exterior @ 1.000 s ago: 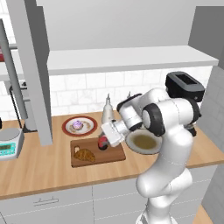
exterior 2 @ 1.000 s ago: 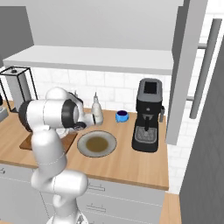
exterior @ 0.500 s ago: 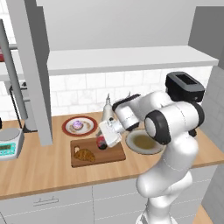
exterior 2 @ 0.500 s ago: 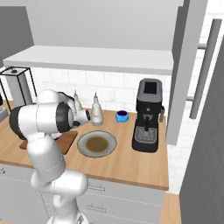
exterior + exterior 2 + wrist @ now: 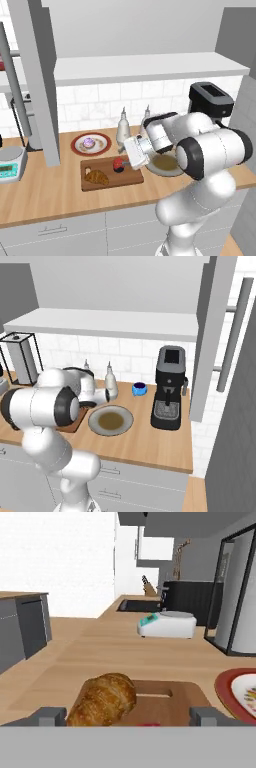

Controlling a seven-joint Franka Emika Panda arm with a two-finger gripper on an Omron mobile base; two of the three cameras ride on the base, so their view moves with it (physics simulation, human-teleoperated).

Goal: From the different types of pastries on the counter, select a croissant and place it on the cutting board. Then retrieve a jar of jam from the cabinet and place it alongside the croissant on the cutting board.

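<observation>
Where the dark wooden cutting board [image 5: 111,172] lies on your pale wood table [image 5: 45,192], you see the ridged, golden crescent croissant [image 5: 96,176] and the squat red jar of jam [image 5: 119,164] resting on it. Your end effector [image 5: 126,161] stands just beside the jar, released, fingers [image 5: 49,716] spread wide.

Pincer [image 5: 123,161] now open (was shut); jam jar [image 5: 118,164] released onto board [image 5: 102,184].
</observation>
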